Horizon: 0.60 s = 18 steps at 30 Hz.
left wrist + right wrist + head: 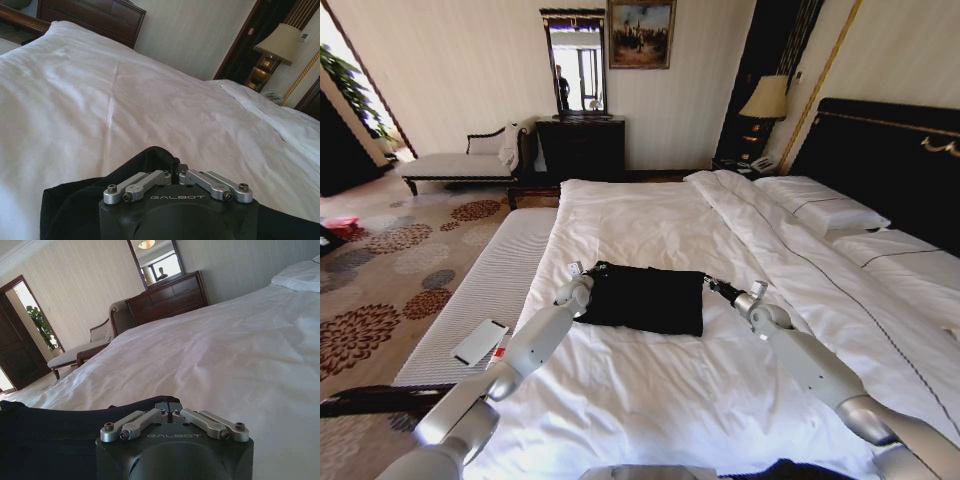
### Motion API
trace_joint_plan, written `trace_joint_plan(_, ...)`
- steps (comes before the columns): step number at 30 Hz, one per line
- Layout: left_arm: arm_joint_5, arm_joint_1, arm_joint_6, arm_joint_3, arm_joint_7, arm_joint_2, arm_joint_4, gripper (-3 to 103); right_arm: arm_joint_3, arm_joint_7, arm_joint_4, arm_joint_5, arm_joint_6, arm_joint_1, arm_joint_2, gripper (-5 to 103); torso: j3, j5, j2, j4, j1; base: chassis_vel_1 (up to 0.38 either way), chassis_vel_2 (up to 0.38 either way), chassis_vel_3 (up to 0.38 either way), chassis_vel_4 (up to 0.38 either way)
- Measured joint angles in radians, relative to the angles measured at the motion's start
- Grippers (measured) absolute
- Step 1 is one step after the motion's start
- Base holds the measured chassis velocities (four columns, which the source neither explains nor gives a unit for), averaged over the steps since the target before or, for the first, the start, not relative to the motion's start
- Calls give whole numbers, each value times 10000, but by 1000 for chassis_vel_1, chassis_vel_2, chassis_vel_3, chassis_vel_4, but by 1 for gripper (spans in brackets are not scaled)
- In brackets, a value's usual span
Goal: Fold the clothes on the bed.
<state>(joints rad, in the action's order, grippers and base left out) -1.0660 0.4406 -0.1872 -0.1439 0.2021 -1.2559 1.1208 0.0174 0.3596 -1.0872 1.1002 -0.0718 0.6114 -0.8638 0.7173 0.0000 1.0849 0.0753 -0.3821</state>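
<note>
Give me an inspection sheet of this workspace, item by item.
Surface: bed, white duvet, lightly creased.
Job's things: black T-shirt lying as a compact rectangle mid-bed.
Clutter: a flat white item on the bench at the bed's side.
Grippers: left gripper shut on the T-shirt's left corner; right gripper shut on its right corner.
Cables: nothing seen.
Surroundings: pillows, lamp, dresser with mirror, chaise longue, patterned carpet.

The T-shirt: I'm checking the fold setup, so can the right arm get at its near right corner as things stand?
Probably yes. The right gripper already sits at the right edge of the black T-shirt, on the white bed, with nothing between them. The left gripper is at the opposite edge, out of its way.
</note>
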Motion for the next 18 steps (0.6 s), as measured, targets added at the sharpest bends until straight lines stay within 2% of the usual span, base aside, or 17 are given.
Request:
trace_joint_plan(12, 139, 49, 54, 149, 57, -164, -230, 2, 507, -298, 574, -2, 89, -439, -195, 0, 0, 0, 0, -2, 1, 0, 0, 0, 0)
trace_joint_plan(13, 139, 43, 55, 159, 77, -170, -228, 2, 531, -392, 577, -6, 89, -453, -196, -3, 0, 0, 0, -1, 0, 0, 0, 0, 0)
trace_joint_plan(14, 138, 43, 55, 169, 102, -167, -200, -1, 541, -500, 567, -8, 88, -461, -192, 1, 0, 0, 0, -1, 0, 0, 0, 0, 0)
trace_joint_plan(15, 163, 50, 55, 171, 142, -130, -101, 4, 545, -596, 508, -8, 75, -462, -172, 5, 0, 0, 0, 0, 0, 0, 0, 0, 0)
trace_joint_plan(16, 163, 50, 55, 171, 142, -130, -101, 4, 545, -596, 508, -8, 75, -462, -172, 5, 0, 0, 0, 0, 0, 0, 0, 0, 0)
trace_joint_plan(17, 217, 64, 62, 163, 161, -92, -40, 9, 545, -618, 449, -12, 66, -460, -146, 5, -1, 1, 0, 1, 0, 0, 0, 0, 0)
trace_joint_plan(18, 291, 103, 65, 126, 205, -14, 65, 15, 519, -643, 299, -21, 41, -425, -93, 16, -1, -1, 0, 0, 1, 0, 0, 0, 0)
